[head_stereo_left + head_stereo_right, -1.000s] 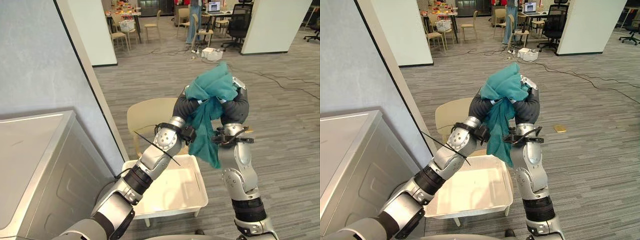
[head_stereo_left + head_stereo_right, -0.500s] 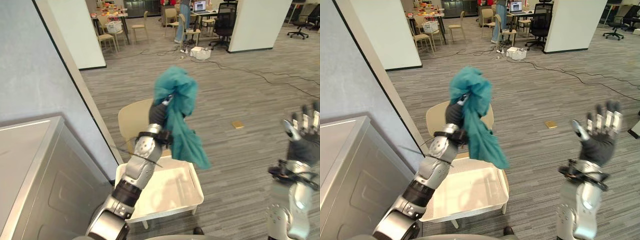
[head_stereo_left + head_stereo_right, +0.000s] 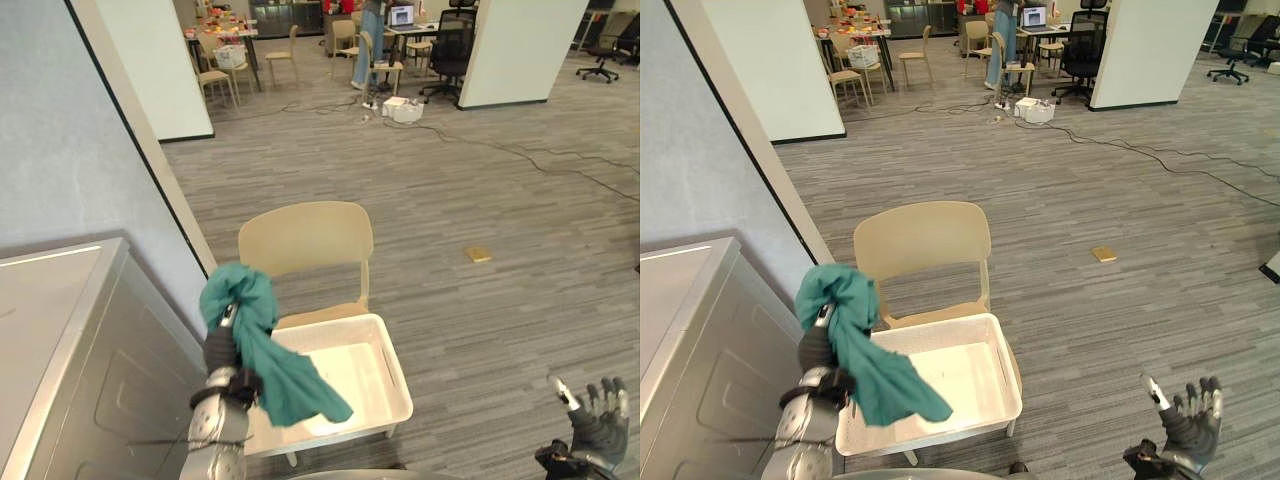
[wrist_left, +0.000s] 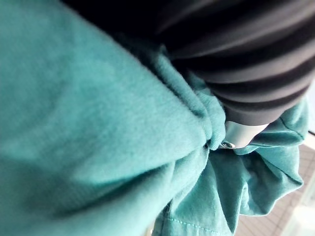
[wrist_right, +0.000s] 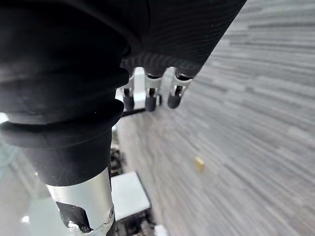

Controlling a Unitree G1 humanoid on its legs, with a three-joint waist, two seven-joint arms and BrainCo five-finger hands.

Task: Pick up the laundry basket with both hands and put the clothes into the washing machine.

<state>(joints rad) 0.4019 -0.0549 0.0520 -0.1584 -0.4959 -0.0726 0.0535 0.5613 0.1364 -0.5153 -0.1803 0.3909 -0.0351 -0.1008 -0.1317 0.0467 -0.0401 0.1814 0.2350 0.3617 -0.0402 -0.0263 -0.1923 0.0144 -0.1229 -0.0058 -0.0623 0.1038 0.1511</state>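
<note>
Teal garment (image 3: 268, 365) bunched over left hand (image 3: 218, 352), its tail hanging over the white laundry basket (image 3: 350, 372) below.
- Grip buried in cloth; cannot tell.
- Washing machine (image 3: 110, 370) just left of that hand.
- Right hand (image 3: 598, 425) splayed, empty.
- Best to gather the tail before swinging machine-ward; likely to snag.

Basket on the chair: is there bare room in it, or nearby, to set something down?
The basket is bare inside toward its right wall and the chair back. Its left side is crowded: the cloth hangs above it from the left robot hand. The top of the washing machine is bare too.
</note>
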